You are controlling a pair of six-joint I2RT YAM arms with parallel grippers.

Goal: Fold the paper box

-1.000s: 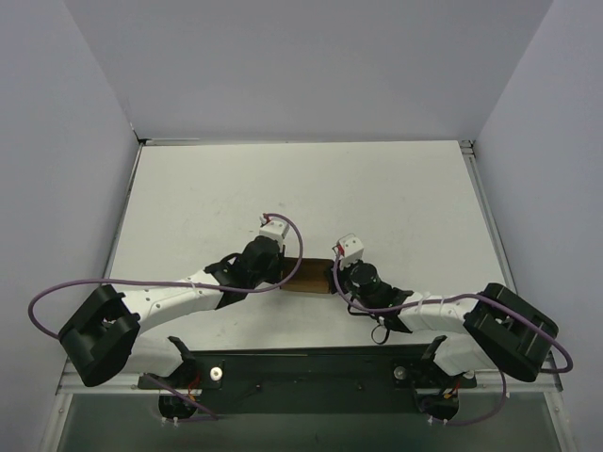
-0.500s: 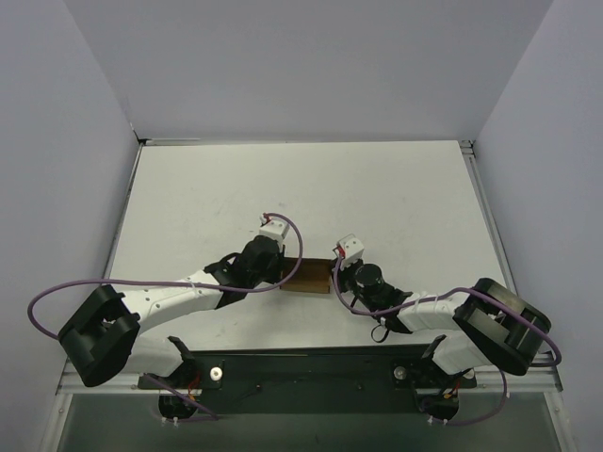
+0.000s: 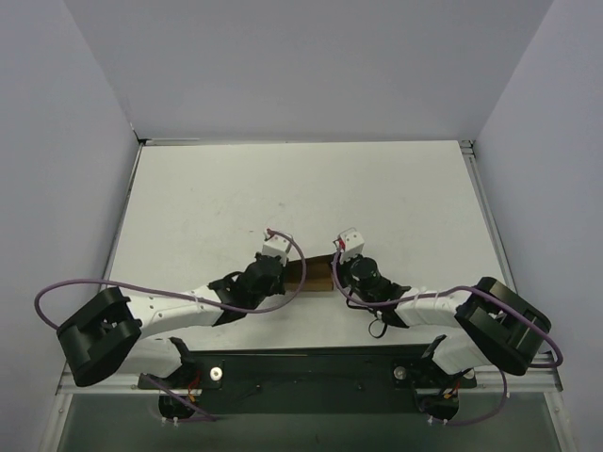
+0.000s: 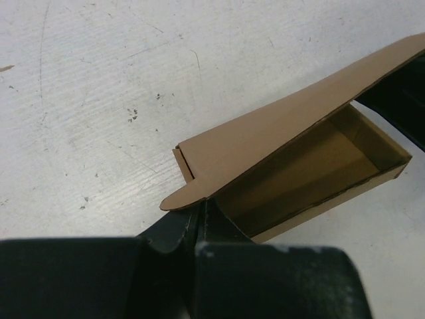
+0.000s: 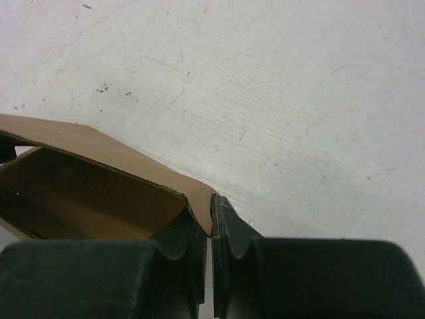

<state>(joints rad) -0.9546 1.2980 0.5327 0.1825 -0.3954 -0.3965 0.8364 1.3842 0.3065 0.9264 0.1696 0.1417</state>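
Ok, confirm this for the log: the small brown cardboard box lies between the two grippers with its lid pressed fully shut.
Not right. The small brown cardboard box does lie between the left gripper and the right gripper, but its lid is raised, not shut. The left wrist view shows the open inside under the lifted flap.
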